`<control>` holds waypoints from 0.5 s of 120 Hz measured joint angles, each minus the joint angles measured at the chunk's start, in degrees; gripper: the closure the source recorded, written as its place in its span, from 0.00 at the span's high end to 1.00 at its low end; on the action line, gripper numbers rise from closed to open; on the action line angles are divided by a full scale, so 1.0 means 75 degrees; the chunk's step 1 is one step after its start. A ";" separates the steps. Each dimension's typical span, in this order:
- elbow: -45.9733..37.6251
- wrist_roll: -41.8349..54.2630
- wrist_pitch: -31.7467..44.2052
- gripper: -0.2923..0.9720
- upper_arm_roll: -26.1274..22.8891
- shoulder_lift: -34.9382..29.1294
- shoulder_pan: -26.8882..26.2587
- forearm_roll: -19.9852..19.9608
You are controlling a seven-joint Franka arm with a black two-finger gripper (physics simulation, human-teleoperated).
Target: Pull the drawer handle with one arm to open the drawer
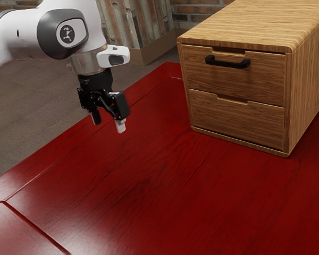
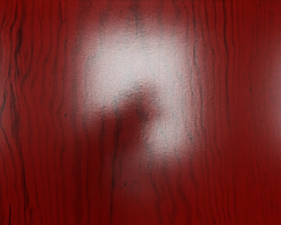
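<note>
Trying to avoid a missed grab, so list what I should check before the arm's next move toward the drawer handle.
1. End effector open and empty: ok.
2. Handle in plain sight, nothing covering it: ok.
3. Top drawer shut, ready to be pulled: ok.
4. End effector at the handle: not ok. It hangs over the table, well apart from the cabinet, toward the exterior view's left.
5. End effector aimed at the handle: not ok. It points down at the table, while the handle sits on the cabinet's front.
6. Way to the handle free of obstacles: ok, as far as the exterior view shows.
</note>
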 joint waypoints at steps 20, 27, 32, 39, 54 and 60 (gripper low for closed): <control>0.0004 -0.0046 0.0000 0.77 0.0000 0.0000 -0.0001 0.0000; 0.0007 -0.0063 0.0000 0.77 -0.0004 0.0003 0.0001 0.0000; 0.0038 -0.0075 -0.0007 0.77 -0.0005 0.0002 -0.0003 0.0002; 0.0324 -0.0091 -0.0078 0.77 0.0027 -0.0055 0.0001 -0.0014; 0.1491 -0.0123 -0.0501 0.77 0.0052 -0.0090 0.0186 -0.0089; 0.1834 -0.0138 -0.0685 0.77 0.0062 -0.0095 0.0232 -0.0109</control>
